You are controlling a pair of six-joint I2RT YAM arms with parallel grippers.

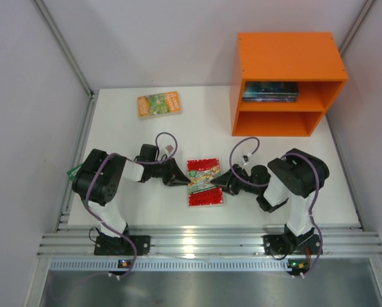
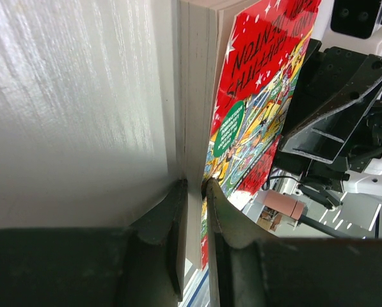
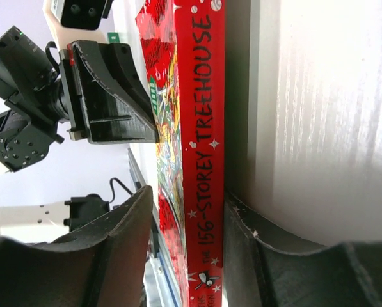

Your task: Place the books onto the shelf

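A red book (image 1: 204, 184) lies on the white table between my two arms. My left gripper (image 1: 182, 181) is at its left edge; in the left wrist view the left gripper (image 2: 194, 187) is shut on the red book (image 2: 254, 96) at its page edge. My right gripper (image 1: 220, 183) is at the book's right edge. In the right wrist view the right gripper (image 3: 189, 195) straddles the red book (image 3: 202, 96) at its spine, one finger against the underside, the other a little off the cover. An orange-green book (image 1: 159, 103) lies at the back, left of the shelf. The orange shelf (image 1: 286, 51) stands at the back right.
A dark stack of books (image 1: 270, 91) lies flat on the shelf's middle board. The table's (image 1: 114, 128) left and front edges are lined with aluminium rails (image 1: 210, 243). Grey walls close in the back and both sides.
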